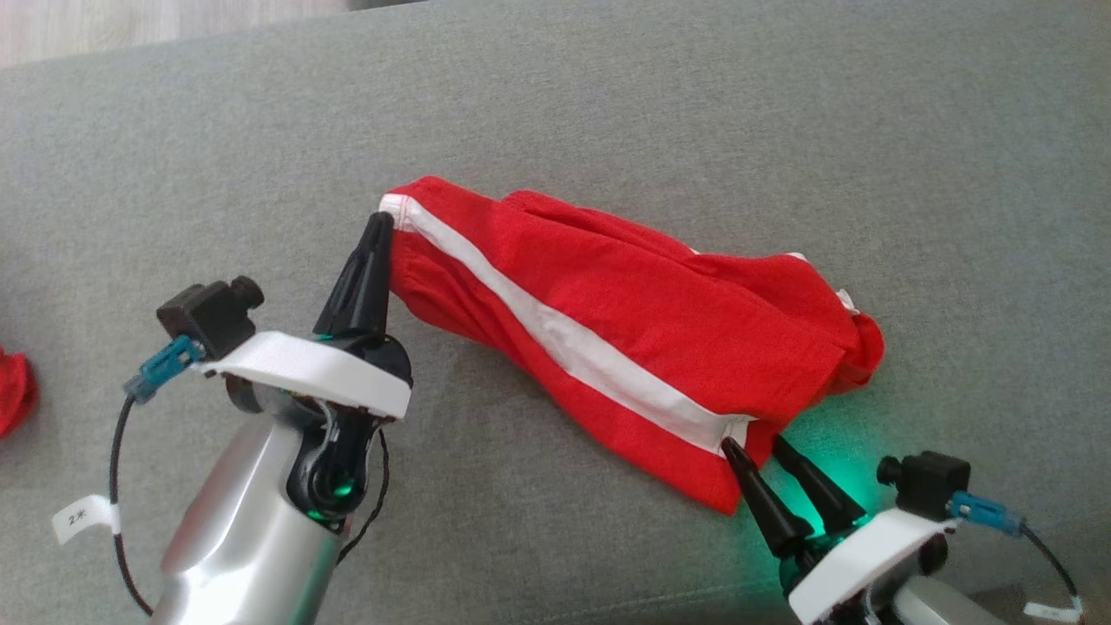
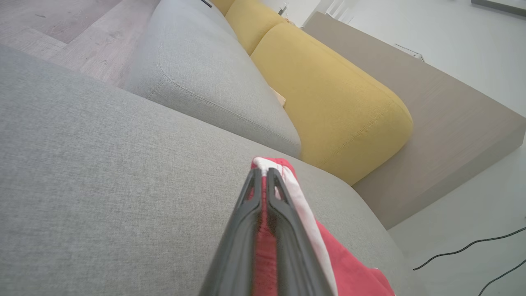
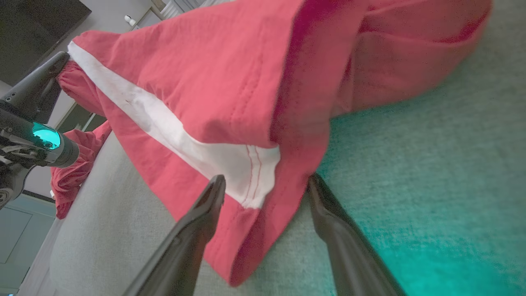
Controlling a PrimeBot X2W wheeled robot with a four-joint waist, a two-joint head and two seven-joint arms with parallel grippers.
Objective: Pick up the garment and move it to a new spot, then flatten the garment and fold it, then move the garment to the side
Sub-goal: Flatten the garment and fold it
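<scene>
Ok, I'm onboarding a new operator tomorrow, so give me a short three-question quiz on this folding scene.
1. True or false: the left gripper is shut on a corner of the red garment.
2. The right gripper is: A) shut on the cloth; B) open, straddling the cloth's edge; C) open, well clear of the cloth.
3. Fill in: the garment's stripe is ____.
Key: 1 true; 2 B; 3 white.

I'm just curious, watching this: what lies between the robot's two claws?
The red garment: its white stripe runs from the left gripper to the right gripper, as the head view shows.
</scene>
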